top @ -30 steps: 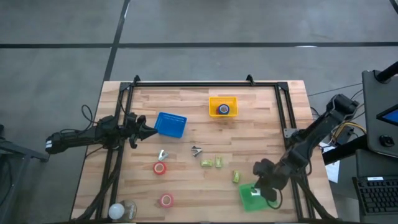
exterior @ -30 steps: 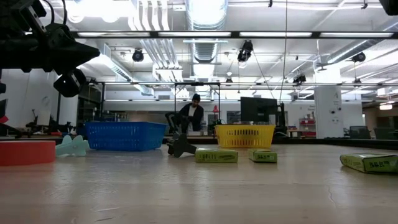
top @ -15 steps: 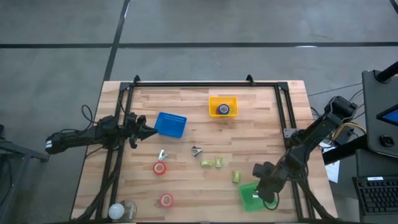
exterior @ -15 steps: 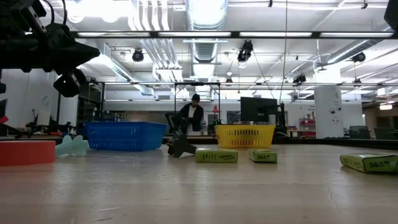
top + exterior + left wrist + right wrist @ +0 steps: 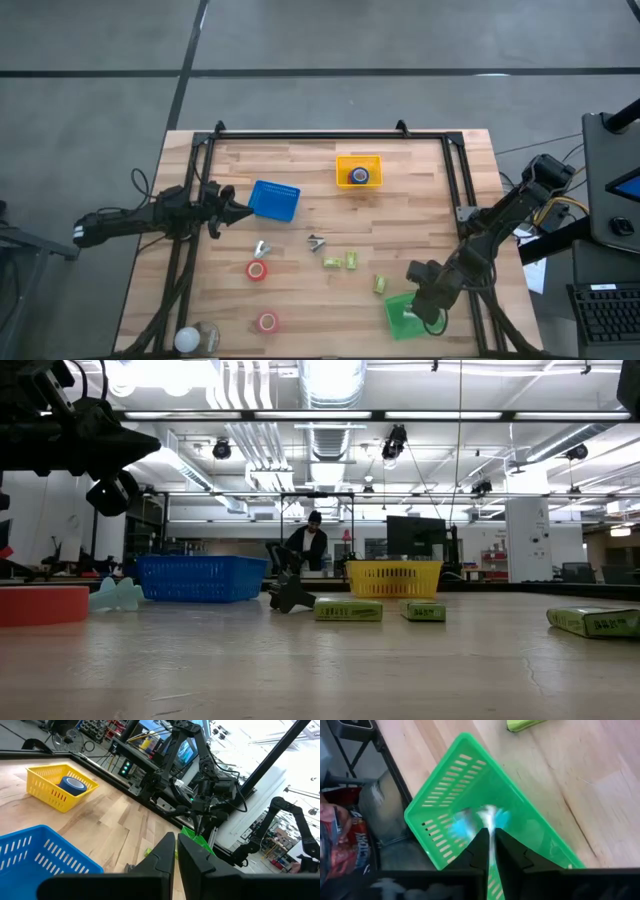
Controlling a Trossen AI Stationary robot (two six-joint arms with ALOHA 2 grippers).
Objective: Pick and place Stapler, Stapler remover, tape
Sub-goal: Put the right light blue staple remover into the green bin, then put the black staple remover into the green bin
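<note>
While the right gripper [image 5: 428,303] hangs over the green slotted plastic basket [image 5: 395,322] at the table's near right corner, a pale blue and white thing [image 5: 479,820] shows inside it as a blur. By its colour I take it for a staple remover, and judge this to be the drop into the basket. Whether the gripper has let go I cannot tell.

The left gripper [image 5: 240,211] waits clenched and empty just beside the blue mesh basket [image 5: 274,190].

Out on the bare planked wood lie:
- two red ring-shaped tape rolls [image 5: 257,270], flat, with pale centres
- a pale clawed staple remover [image 5: 262,249] and a dark one [image 5: 316,242]
- three small boxy green staplers [image 5: 333,262]

The blue tape roll [image 5: 360,176] sits in the yellow mesh basket [image 5: 345,161].

Next, I reckon, the right arm must lift clear of the thin basket rim and reach for the nearest stapler. Its hard, slab-sided body should pinch squarely, whereas the rolls want a grip across the ring.
</note>
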